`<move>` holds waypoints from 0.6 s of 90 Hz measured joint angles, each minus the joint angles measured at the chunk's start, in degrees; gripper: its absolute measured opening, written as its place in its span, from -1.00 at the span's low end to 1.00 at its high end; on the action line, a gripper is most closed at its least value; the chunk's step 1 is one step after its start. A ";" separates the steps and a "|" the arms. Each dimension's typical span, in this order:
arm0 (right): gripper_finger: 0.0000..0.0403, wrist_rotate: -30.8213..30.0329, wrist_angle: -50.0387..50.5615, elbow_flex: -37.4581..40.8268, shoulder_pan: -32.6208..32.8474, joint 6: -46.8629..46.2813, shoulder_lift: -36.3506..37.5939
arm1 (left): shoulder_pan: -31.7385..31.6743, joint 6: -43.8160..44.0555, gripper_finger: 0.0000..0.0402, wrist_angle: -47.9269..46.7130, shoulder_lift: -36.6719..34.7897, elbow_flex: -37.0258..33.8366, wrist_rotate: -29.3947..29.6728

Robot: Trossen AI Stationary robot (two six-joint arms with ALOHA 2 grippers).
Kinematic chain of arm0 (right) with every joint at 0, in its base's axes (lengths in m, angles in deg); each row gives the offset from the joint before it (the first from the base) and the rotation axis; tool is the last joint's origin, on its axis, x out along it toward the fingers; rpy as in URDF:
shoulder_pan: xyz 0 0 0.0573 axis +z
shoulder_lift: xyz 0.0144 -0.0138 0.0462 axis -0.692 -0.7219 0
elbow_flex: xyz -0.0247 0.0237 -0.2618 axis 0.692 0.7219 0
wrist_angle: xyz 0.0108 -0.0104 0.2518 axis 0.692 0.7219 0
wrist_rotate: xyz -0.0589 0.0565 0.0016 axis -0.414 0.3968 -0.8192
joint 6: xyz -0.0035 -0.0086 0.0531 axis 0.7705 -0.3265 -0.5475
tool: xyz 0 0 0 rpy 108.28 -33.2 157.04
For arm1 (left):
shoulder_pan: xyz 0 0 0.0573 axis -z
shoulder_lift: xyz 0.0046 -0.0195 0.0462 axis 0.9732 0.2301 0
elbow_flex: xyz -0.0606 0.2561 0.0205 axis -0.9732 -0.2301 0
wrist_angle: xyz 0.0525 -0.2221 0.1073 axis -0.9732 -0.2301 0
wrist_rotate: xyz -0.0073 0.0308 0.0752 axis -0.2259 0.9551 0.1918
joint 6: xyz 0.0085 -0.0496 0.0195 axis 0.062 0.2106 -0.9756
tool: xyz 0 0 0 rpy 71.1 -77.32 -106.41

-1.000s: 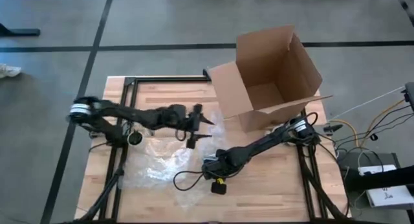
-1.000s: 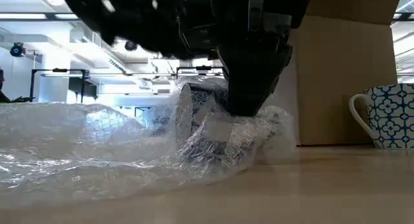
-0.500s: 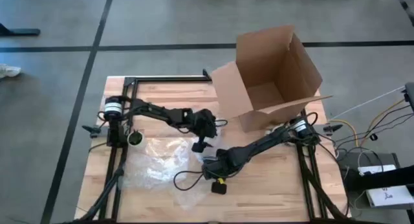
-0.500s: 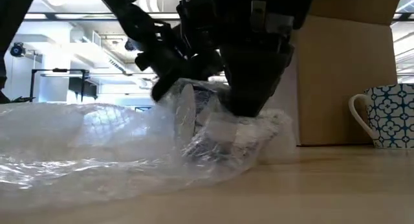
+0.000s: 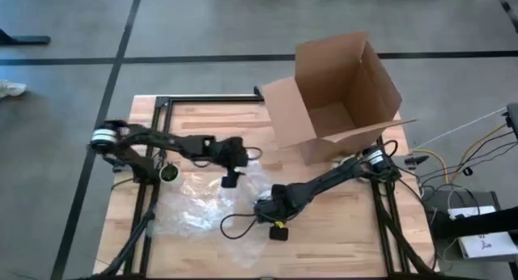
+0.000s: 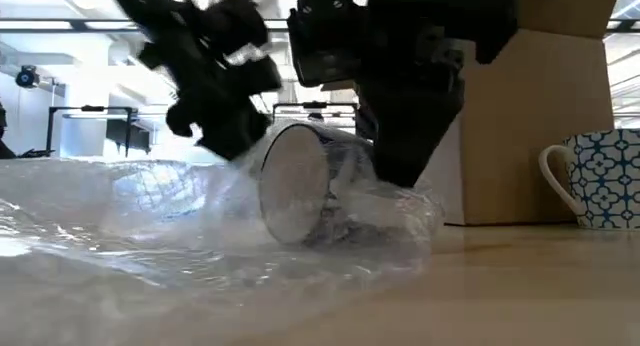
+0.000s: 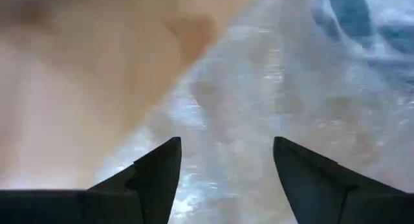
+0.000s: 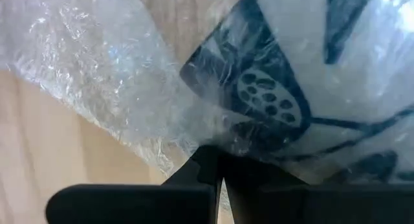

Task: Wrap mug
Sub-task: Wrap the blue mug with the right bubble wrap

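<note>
Mug [image 6: 300, 181] lying on its side on the counter [image 5: 340, 231], swathed in clear bubble wrap [image 5: 190, 203], blue pattern showing through the film. Right gripper [image 5: 267, 207] pressed onto the wrapped mug from above, its fingers [image 8: 213, 179] closed tight on a pinch of wrap right against the mug's wall. In the right wrist view, fingertips together with no gap, crumpled film bunched just ahead of them, patterned ceramic [image 8: 284, 88] directly beyond. Left gripper [image 5: 229, 176] hanging just beside the mug's open mouth, on the side away from the right fingers, above the loose spread of wrap. Left fingers [image 7: 155, 179] apart, nothing between them; only wrap and bare wood ahead of the tips, a blurred blue patch of mug [image 7: 362, 17] farther off past one tip. Loose sheet of wrap trailing away from the left fingers across the counter, flat and rumpled. Second mug [image 6: 595, 176], white with blue pattern, upright and unwrapped, well apart from both sets of fingers, handle turned toward the wrapped one. Open cardboard box [image 5: 340, 94] standing beyond the right fingers, flaps up, near the counter's far edge.
</note>
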 joint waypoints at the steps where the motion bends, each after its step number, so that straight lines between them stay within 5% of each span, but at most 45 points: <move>1: -1.00 -0.02 0.03 0.01 0.00 0.28 0.00 | -0.12 -0.07 0.10 1.35 -0.80 -0.83 0.00; 17: -1.00 -0.12 0.60 0.02 0.02 3.38 0.00 | -4.16 -2.23 0.08 20.57 -11.25 -12.00 -0.36; 27: -1.00 0.06 0.59 0.02 -0.18 4.44 0.00 | -10.16 -2.90 0.14 23.10 -12.08 -13.28 -5.80; 44: -1.00 0.45 0.49 0.02 -0.42 4.86 0.00 | -17.91 -3.54 0.26 20.33 -3.31 -6.47 -27.03; 54: -1.00 0.59 0.48 0.02 -0.37 5.79 0.00 | -18.20 -9.02 0.31 11.44 3.60 1.51 -32.08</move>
